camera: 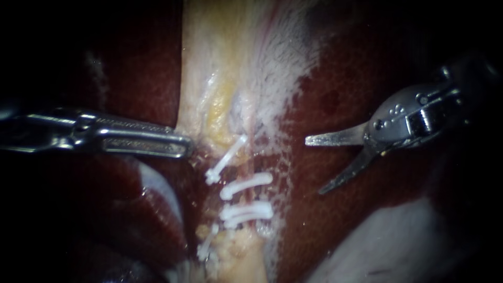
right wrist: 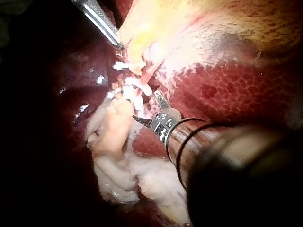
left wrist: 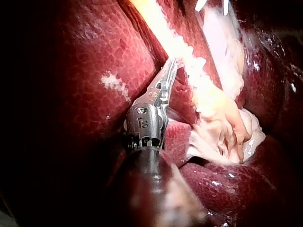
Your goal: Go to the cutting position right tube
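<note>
The pale yellow-white gallbladder [camera: 220, 63] narrows down to two tubes that carry several white clips [camera: 246, 184]. The right tube [camera: 250, 198] shows as a short reddish stretch between two clips. My left instrument [camera: 178, 144] comes in flat from the left, jaws shut on the gallbladder's lower edge [left wrist: 176, 56]. My right instrument [camera: 313, 166] hangs over the liver to the right of the clips, its two blades open in a V and apart from the tube. In the right wrist view the open blades [right wrist: 145, 105] lie just beside the clips [right wrist: 130, 66].
Dark red liver [camera: 346, 94] lies on both sides of the gallbladder. A pale whitish mass [camera: 398, 246] sits at the lower right. Loose pale fatty tissue [right wrist: 123, 175] lies below the clipped tubes. The left instrument's jaws [right wrist: 116, 42] show beyond the clips.
</note>
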Available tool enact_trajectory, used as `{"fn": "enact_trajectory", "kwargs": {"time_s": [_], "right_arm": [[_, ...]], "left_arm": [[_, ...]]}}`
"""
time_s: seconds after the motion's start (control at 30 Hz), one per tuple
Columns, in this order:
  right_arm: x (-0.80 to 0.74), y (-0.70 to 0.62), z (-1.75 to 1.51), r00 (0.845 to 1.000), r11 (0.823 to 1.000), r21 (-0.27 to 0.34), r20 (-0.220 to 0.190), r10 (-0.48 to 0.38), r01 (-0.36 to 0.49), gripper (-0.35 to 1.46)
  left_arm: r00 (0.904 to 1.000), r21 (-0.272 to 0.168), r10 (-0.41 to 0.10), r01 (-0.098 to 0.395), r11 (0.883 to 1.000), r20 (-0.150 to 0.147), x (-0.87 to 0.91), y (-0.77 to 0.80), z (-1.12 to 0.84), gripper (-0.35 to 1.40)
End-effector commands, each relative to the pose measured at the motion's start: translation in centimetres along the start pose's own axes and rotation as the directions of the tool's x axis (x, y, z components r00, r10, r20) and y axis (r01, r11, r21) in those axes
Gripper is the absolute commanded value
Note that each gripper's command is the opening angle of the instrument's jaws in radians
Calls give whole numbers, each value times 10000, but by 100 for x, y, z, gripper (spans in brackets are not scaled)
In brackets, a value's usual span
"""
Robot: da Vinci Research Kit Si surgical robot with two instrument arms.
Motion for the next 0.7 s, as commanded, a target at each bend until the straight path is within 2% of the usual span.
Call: {"fn": "enact_trajectory", "kwargs": {"time_s": [0.03, 0.23, 0.3, 0.4, 0.53, 0.63, 0.7], "right_arm": [[-1, -1, 3, 10000, 10000, 68, -8, -9, 9, 144], [-11, -9, 17, 9971, 9954, 570, -10, 767, -765, 140], [-15, -12, 24, 9930, 9897, 812, 26, 1185, -1183, 137], [-21, -18, 34, 9858, 9793, 1136, 101, 1674, -1674, 132], [-29, -27, 54, 9738, 9592, 1687, 273, 2257, -2270, 123], [-33, -33, 68, 9636, 9304, 2513, 548, 2617, -2670, 100], [-34, -36, 76, 9611, 9228, 2691, 614, 2693, -2757, 88]], "left_arm": [[10000, 3, 1, -1, 10000, 3, -1, -1, -1, -35], [10000, 81, -89, 89, 9999, -6, -18, -5, -12, -35], [9998, -4, -207, 207, 9998, 17, -29, -6, -21, -35], [9999, -108, -70, 71, 9999, 120, -45, -8, -37, -35], [9994, -185, 41, -35, 9998, 332, -63, -12, -57, -35], [9990, -250, 94, -83, 9997, 438, -73, -17, -69, -35], [9988, -264, 129, -116, 9996, 472, -77, -20, -73, -35]]}}
